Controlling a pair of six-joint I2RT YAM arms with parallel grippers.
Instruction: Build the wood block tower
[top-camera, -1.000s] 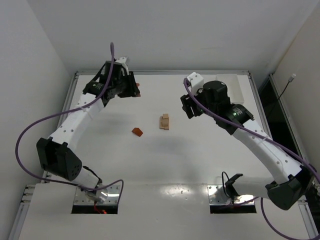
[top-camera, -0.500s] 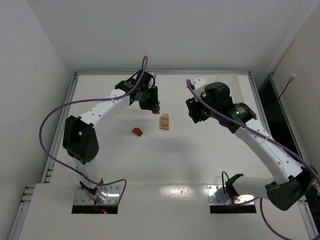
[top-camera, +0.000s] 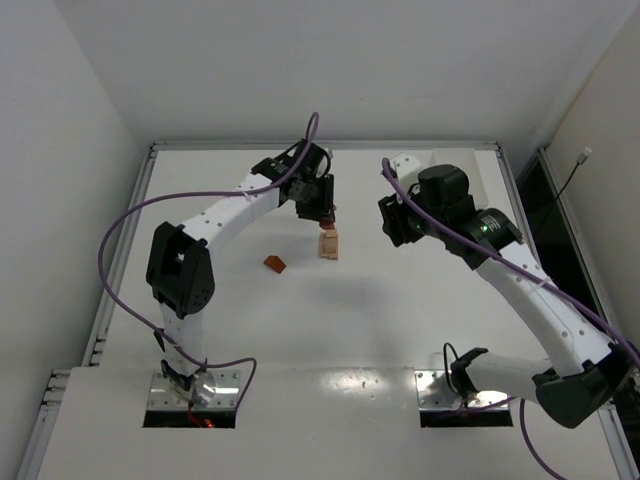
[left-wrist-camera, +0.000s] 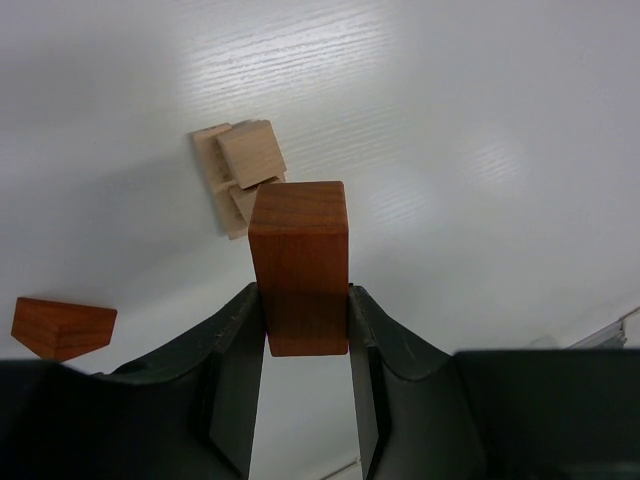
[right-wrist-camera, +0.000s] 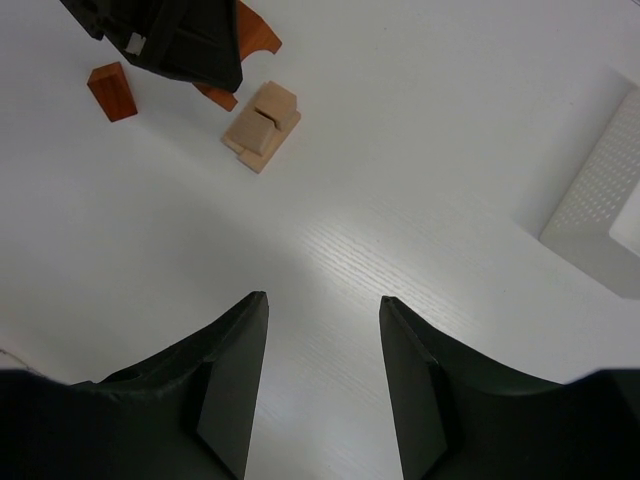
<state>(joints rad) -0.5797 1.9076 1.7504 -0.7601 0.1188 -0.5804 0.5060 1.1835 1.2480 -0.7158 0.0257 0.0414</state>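
Note:
A low stack of light tan wood blocks (top-camera: 329, 243) sits mid-table; it also shows in the left wrist view (left-wrist-camera: 240, 175) and the right wrist view (right-wrist-camera: 261, 126). My left gripper (top-camera: 322, 212) is shut on a reddish-orange bar block (left-wrist-camera: 299, 262) and holds it in the air just above and beside the tan stack. A reddish-orange wedge block (top-camera: 274, 263) lies on the table left of the stack, also in the left wrist view (left-wrist-camera: 62, 326) and the right wrist view (right-wrist-camera: 111, 90). My right gripper (right-wrist-camera: 322, 305) is open and empty, hovering right of the stack.
A white rectangular box (top-camera: 472, 178) lies at the back right of the table, also in the right wrist view (right-wrist-camera: 605, 205). The table's raised rim (top-camera: 325, 146) runs along the back edge.
My left arm has swung from the table's back left toward the middle, carrying the reddish-orange bar to just over the tan stack. My right gripper has shifted slightly right.

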